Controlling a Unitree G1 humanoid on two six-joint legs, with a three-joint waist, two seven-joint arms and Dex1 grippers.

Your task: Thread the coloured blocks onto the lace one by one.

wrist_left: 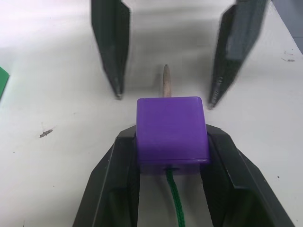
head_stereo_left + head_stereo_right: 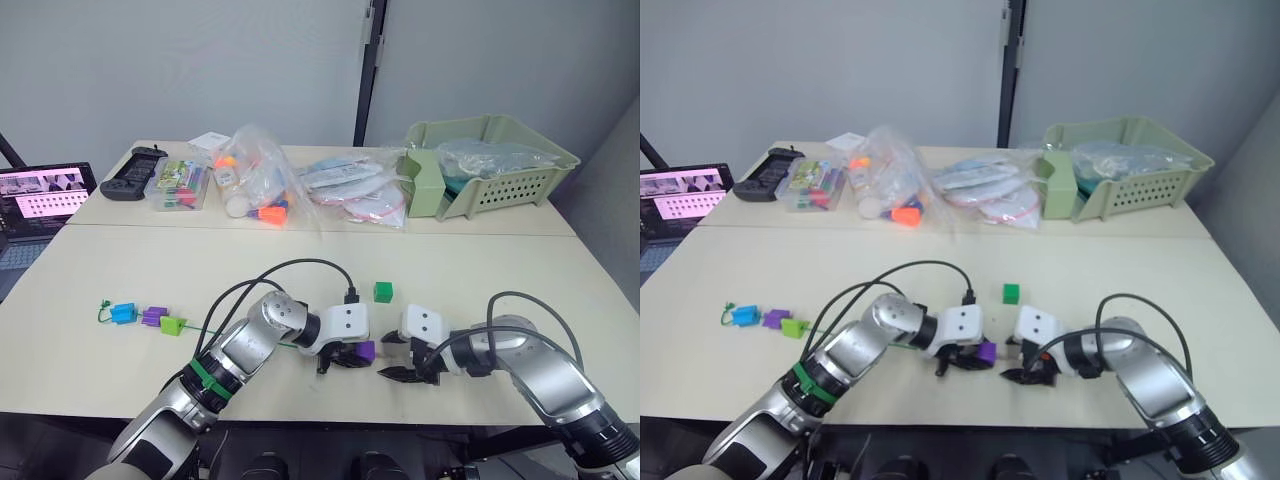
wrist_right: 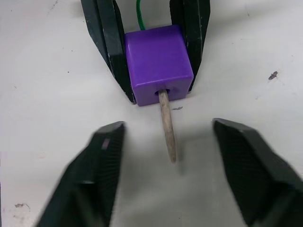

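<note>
A cream table (image 2: 120, 265) holds two robot arms meeting near its front edge. The left gripper (image 1: 171, 156) pinches a purple block (image 1: 173, 128) between its black fingers. The green lace (image 1: 176, 203) enters the block's rear hole, and its pale stiff tip (image 3: 167, 127) pokes out the far side; the stretch inside the block is hidden. The right gripper (image 3: 168, 156) sits spread wide, its fingers either side of the tip, touching nothing. A green block (image 2: 383, 291) lies just behind the grippers. Well to the left, blue (image 2: 123, 313), purple (image 2: 153, 316) and lime blocks (image 2: 173, 325) sit in a row; the lace through them is hard to make out.
</note>
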